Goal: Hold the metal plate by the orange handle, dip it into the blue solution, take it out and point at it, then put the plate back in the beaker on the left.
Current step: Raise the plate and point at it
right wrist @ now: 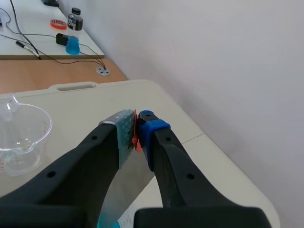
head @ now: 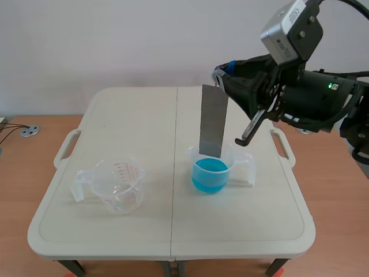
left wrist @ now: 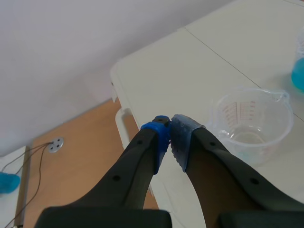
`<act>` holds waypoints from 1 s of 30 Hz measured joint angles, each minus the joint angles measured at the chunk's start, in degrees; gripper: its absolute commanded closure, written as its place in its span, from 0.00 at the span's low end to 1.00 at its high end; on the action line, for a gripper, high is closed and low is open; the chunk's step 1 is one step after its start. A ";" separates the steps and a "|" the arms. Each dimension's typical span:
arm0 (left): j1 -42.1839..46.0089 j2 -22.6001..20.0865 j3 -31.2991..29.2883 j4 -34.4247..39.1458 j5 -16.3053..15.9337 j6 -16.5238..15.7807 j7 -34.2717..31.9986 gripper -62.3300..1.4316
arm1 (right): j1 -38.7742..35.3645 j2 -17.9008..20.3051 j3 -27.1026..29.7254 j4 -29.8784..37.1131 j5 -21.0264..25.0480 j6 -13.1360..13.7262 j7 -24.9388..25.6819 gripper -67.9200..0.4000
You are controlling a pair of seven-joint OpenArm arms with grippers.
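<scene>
R pincer (right wrist: 137,130) clamps orange handle (right wrist: 136,138); plate (head: 213,121) end in blue-solution beaker (head: 210,176). L pincer (left wrist: 170,135) closed, empty.

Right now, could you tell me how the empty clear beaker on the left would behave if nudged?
The empty beaker looks like thin clear plastic, so it is probably light and would slide on the smooth table. With nothing inside, a push near its rim might tip it; its handle could make it swivel.
</scene>
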 measured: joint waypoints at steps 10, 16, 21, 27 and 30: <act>-12.74 -0.04 9.66 0.00 2.67 0.00 8.33 0.90 | -0.98 1.44 0.59 5.18 1.29 0.02 -0.17 0.98; -20.09 -0.04 15.85 -0.35 2.64 0.00 12.63 0.90 | -3.34 1.40 2.51 9.01 1.31 0.02 -0.61 0.98; -25.66 -0.04 20.13 -4.04 2.67 0.00 14.05 0.90 | -4.63 1.40 4.44 12.85 1.42 0.02 -0.66 0.98; -29.88 -0.04 23.91 -9.94 2.69 0.00 14.71 0.90 | -5.22 1.40 6.34 15.02 3.02 0.02 -1.68 0.98; -32.28 -0.04 26.43 -13.14 3.93 0.00 14.88 0.90 | -5.66 1.40 6.58 15.69 3.02 0.02 -2.23 0.98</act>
